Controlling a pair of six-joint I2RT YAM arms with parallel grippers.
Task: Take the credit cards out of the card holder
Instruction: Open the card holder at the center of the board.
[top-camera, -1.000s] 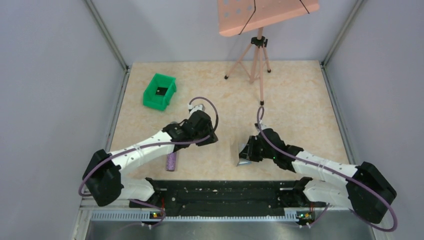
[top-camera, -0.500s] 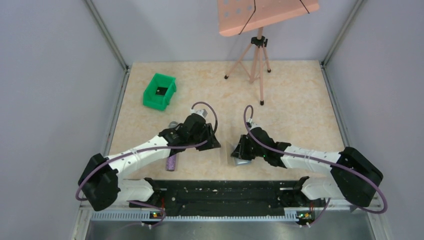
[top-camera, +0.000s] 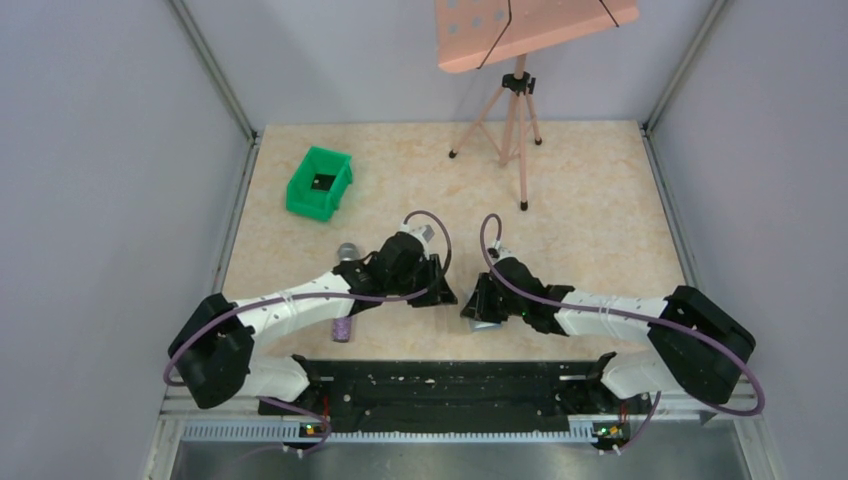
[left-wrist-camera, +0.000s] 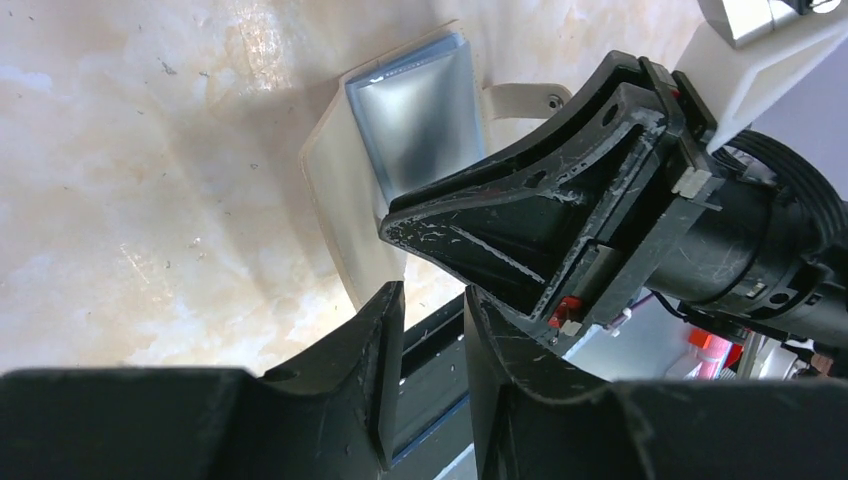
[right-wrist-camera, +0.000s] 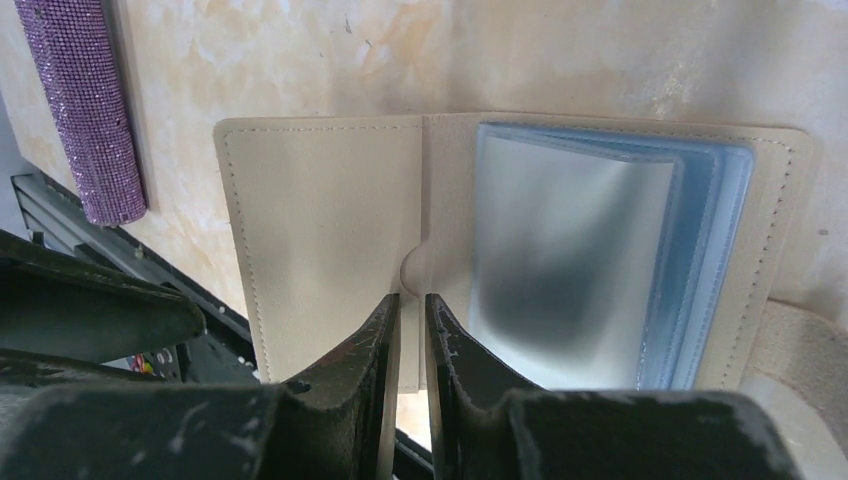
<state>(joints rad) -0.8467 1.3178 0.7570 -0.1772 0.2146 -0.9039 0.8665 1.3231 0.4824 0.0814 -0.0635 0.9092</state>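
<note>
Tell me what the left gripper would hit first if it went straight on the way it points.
Most likely the right gripper, whose finger lies across the path of the left gripper. The card holder it pinches stands just beyond; depth is unclear.

Right fingers (right-wrist-camera: 368, 352) seemingly pinched

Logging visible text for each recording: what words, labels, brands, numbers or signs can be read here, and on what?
No text can be read in any view.
card holder: plain beige face, no print.
clear sleeves: glare and blur, nothing legible.
purple microphone: no lettering visible.
green bin: no lettering visible at this size.
</note>
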